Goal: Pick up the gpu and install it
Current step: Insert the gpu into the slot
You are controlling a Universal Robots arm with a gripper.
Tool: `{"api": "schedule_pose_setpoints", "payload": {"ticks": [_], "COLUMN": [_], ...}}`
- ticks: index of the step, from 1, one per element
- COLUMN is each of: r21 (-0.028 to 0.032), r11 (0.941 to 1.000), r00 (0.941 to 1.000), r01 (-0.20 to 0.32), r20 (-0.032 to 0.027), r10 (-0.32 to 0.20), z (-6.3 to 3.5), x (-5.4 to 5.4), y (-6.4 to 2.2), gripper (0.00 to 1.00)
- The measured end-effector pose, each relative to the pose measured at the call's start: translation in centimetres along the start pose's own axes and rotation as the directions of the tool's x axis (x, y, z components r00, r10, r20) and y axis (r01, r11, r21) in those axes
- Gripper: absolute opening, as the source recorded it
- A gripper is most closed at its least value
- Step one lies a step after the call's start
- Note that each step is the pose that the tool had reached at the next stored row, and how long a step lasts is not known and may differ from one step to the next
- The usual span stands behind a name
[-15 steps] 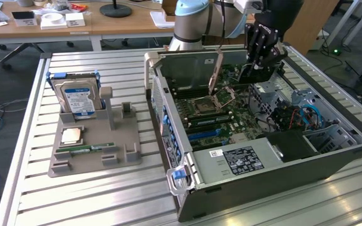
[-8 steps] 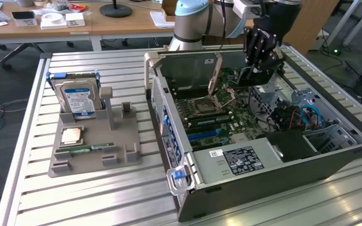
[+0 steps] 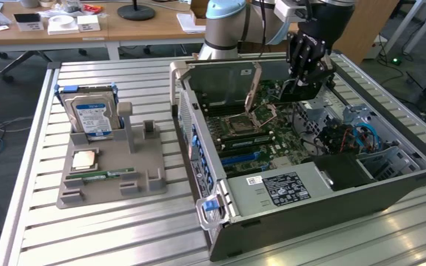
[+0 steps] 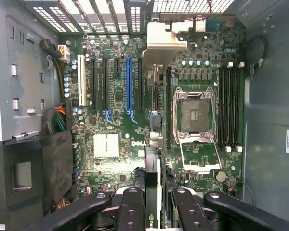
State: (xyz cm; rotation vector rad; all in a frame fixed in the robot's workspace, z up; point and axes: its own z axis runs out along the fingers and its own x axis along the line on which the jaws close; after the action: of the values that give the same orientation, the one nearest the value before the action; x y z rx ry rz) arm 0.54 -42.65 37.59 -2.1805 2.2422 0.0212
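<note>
The gripper [image 3: 304, 80] pinches the gpu [image 4: 152, 192] edge-on above the motherboard [image 4: 111, 144] at the computer case's [image 3: 309, 213] far end (picked up, not yet slotted).

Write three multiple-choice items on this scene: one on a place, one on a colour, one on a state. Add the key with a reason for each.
1. Where is the hard drive?
A) on the floor
B) standing on end in the grey holder, on the exterior view's left of the computer case
C) on a shelf

2. What colour is the hard drive's label?
A) blue
B) red
C) yellow

3. What state is the gripper in?
A) open and empty
B) shut on the gpu, above the motherboard
C) shut on a screwdriver

Key:
1 B: the drive stands in the holder's slot, outside the case.
2 A: the label facing the exterior view is blue.
3 B: the wrist view shows the card edge-on between the fingers, over the board.
</note>
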Motion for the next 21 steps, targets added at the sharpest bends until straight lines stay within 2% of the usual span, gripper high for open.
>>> {"api": "schedule_pose_setpoints", "payload": {"ticks": [21], "r21": [0.0023], "r11": [1.0], "r00": [1.0], "r01": [0.0], "r20": [-0.0002], "r10": [0.0], "z": [1.42], "x": [0.0], "y": [0.0], "gripper": [0.26]}}
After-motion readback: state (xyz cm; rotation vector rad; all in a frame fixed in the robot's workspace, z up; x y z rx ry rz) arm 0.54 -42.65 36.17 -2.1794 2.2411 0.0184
